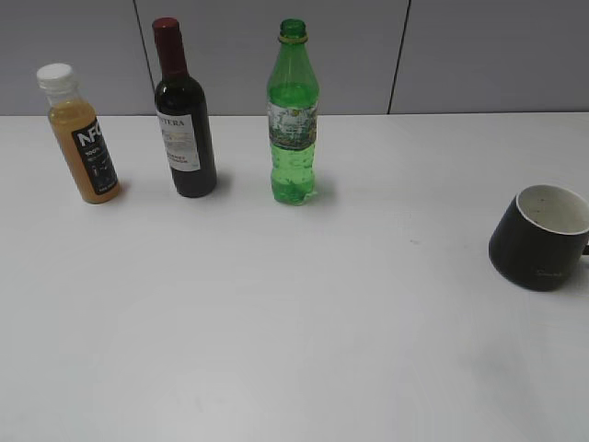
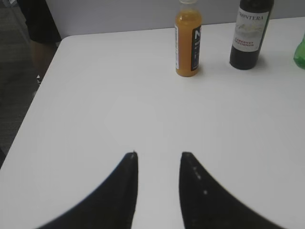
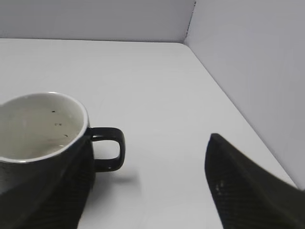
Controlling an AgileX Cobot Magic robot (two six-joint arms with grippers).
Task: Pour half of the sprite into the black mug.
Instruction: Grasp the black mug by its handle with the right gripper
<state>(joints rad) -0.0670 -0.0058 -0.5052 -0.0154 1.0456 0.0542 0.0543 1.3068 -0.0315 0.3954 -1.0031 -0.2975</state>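
Sprite [image 1: 294,120] stands upright on the table [image 1: 276,322], cap off, nothing holding it. Wine bottle [image 1: 183,120] stands left of the sprite, juice bottle [image 1: 79,135] further left. Mug [image 1: 541,237] sits well right of the sprite, near the table's edge, upright, handle [image 3: 108,149] pointing away from the sprite.

Left gripper [image 2: 158,160] hovers over bare table, well short of the sprite, jaws parted, empty; only the sprite's green edge shows at the far right of the left wrist view. Right gripper [image 3: 147,191] is spread wide near the mug, not yet around it or its handle [image 3: 243,186], no grip seen.
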